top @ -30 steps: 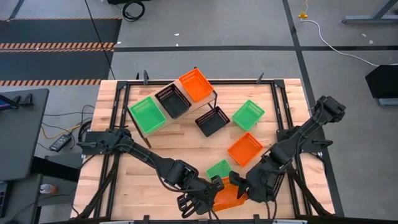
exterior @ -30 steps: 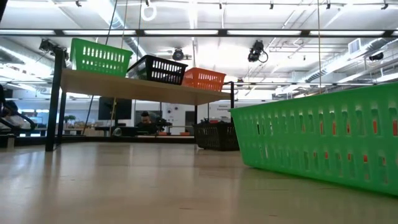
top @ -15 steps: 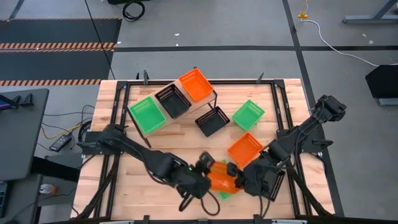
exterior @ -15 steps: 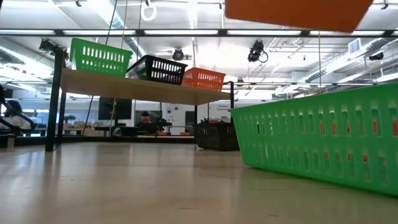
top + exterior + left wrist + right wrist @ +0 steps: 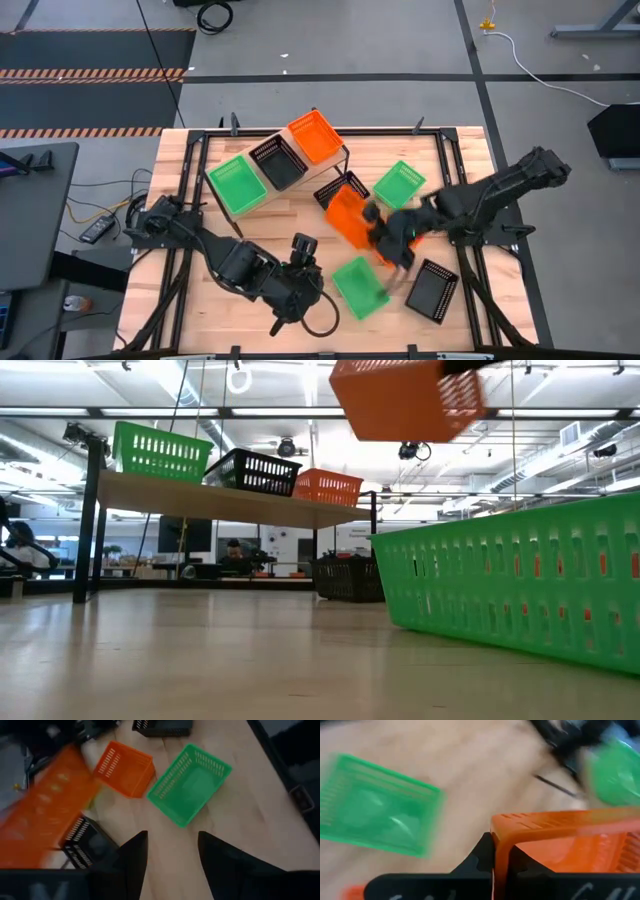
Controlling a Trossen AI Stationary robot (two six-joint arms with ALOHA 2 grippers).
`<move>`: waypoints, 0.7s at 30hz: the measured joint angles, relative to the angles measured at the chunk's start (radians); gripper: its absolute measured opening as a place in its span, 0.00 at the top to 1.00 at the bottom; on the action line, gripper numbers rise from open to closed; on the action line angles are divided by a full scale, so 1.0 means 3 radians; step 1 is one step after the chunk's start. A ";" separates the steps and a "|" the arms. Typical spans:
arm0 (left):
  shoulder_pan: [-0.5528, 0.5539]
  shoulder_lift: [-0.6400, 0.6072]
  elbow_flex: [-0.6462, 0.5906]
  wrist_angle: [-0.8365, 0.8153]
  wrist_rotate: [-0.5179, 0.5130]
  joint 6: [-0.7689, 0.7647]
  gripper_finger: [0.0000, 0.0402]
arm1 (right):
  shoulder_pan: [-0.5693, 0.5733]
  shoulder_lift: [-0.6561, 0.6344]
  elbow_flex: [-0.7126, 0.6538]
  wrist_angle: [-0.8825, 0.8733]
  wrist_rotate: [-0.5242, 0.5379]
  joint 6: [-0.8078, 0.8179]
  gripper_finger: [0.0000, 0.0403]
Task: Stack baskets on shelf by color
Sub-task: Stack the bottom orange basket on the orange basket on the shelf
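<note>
The shelf (image 5: pixel 262 196) carries a green basket (image 5: pixel 236 183), a black one (image 5: pixel 277 160) and an orange one (image 5: pixel 315 136), each resting on its base. My right gripper (image 5: pixel 378 228) is shut on another orange basket (image 5: pixel 349 214), held in the air above a black basket (image 5: pixel 335 189) near the shelf's right end. In the low view this orange basket (image 5: pixel 405 400) hangs high above the table. My left gripper (image 5: pixel 302 246) stands open over bare wood near the table's middle front, touching nothing. A green basket (image 5: pixel 360 288) lies right of it. My right gripper pinches one side wall of the orange basket at its rim (image 5: pixel 500 836), with one finger (image 5: pixel 482 855) outside the wall and the other inside. The basket is lifted clear of the table and sits tilted in the hold.
On the table lie a second green basket (image 5: pixel 400 184), a black basket (image 5: pixel 432 288) at the front right, and one more orange basket (image 5: pixel 125 767) below my right gripper. Black frame bars run along the table's edges (image 5: pixel 190 180). Bare wood lies at the front left (image 5: pixel 200 320).
My left gripper has let go of the orange basket and drawn back from the front edge toward the table's middle. My right gripper has taken hold of that basket, lifted it clear and carried it from the near edge toward the shelf, uncovering a green and a black basket.
</note>
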 joint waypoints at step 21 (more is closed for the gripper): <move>-0.0040 0.0232 -0.0006 -0.0491 -0.0153 -0.1399 0.68 | -0.1631 0.0933 0.1455 0.0010 -0.0454 -0.1086 0.99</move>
